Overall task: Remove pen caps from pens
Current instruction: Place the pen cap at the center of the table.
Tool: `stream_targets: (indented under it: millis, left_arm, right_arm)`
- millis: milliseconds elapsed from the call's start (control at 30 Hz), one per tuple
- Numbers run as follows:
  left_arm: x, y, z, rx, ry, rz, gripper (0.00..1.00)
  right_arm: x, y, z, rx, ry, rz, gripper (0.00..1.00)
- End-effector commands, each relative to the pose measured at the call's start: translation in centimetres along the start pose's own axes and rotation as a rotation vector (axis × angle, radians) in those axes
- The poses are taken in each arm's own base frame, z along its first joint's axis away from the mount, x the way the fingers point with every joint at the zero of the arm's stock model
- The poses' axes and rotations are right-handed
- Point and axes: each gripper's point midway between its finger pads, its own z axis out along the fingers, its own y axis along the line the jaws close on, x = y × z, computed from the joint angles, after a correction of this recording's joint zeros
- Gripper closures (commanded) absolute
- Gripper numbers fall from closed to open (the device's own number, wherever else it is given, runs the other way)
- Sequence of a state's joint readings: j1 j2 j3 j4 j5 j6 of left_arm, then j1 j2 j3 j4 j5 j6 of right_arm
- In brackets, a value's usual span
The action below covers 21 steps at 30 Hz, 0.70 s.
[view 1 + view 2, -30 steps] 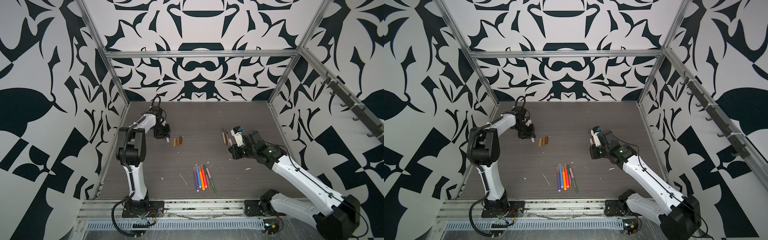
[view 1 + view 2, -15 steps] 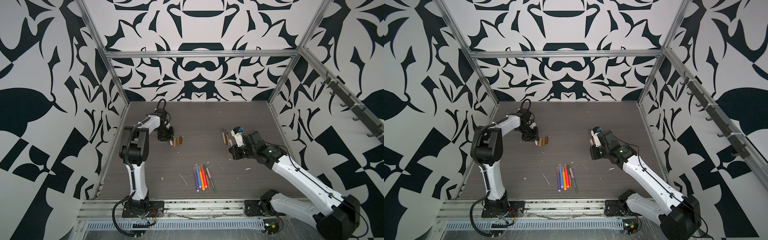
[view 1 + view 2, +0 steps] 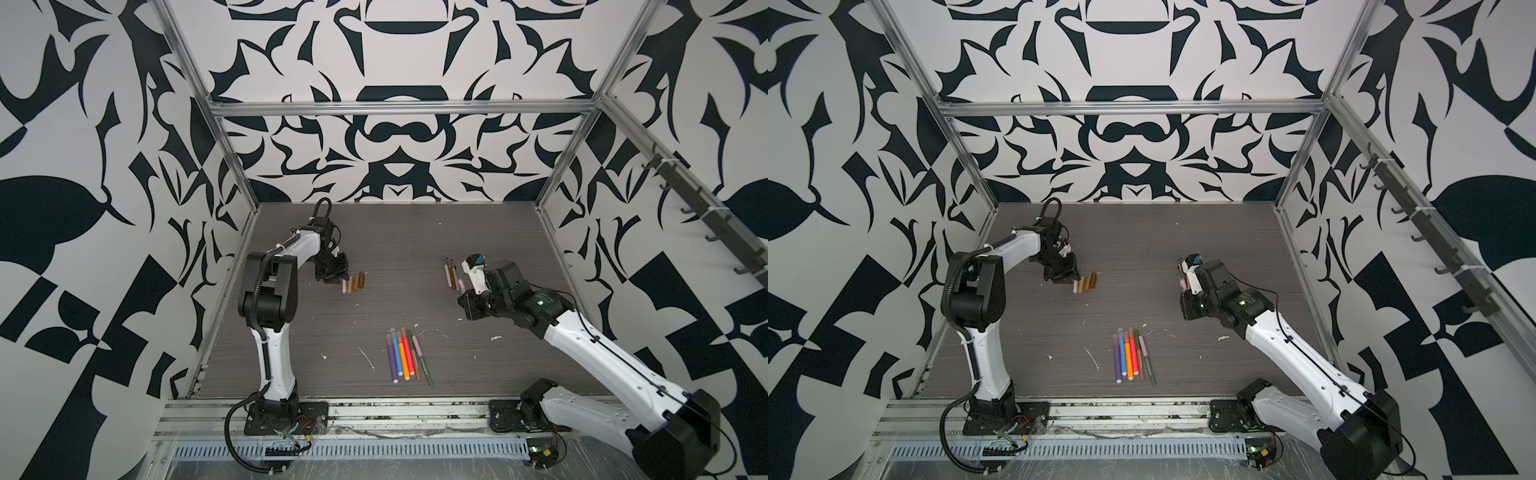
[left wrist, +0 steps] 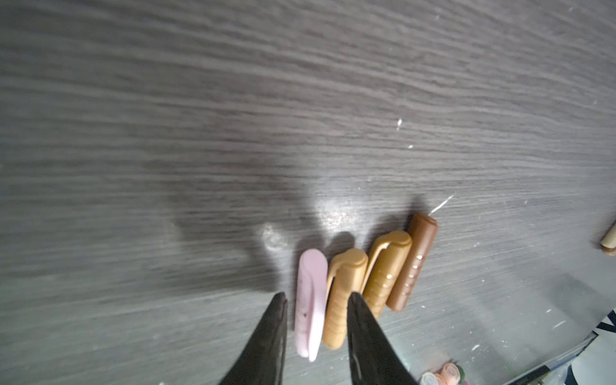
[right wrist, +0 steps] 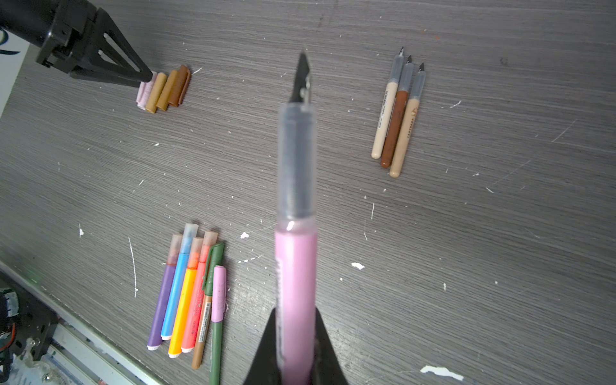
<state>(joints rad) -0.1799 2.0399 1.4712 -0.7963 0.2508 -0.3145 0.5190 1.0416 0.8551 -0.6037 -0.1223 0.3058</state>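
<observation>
Left wrist: my left jaws stand apart, low over the surface (image 4: 200, 133), and the pink cap (image 4: 310, 306) lies flat between their tips.
Cap row: the pink cap, two tan caps (image 4: 343, 296) and a brown cap (image 4: 413, 263) lie side by side, touching.
Right wrist: my right jaws are clamped on the pink pen (image 5: 296, 283), its nib bare, held above the surface.
Finished pens: three uncapped pens (image 5: 396, 113) lie together, well apart from the caps.
Waiting pens: six capped pens (image 5: 190, 290) are bunched near the front edge.
</observation>
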Motion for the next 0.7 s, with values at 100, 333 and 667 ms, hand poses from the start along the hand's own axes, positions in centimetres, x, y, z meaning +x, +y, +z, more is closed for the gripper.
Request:
stream_targets:
  millis: [100,333,667]
  left_arm:
    - [0.7,0.0,0.8,0.006,0.045,-0.027,0.64]
    - [-0.7,-1.4,-0.5,0.054,-0.017,-0.037,0.64]
    - [-2.9,-5.6,-10.1,0.169,-0.269,-0.087,0.61]
  right_arm:
    - [-1.4,0.4,-1.2,-0.007,-0.047,-0.022,1.00]
    - [-2.9,-0.6,-2.0,0.040,-0.067,-0.061,1.00]
    - [-6.8,-7.7,3.1,-0.041,0.036,0.112,1.00]
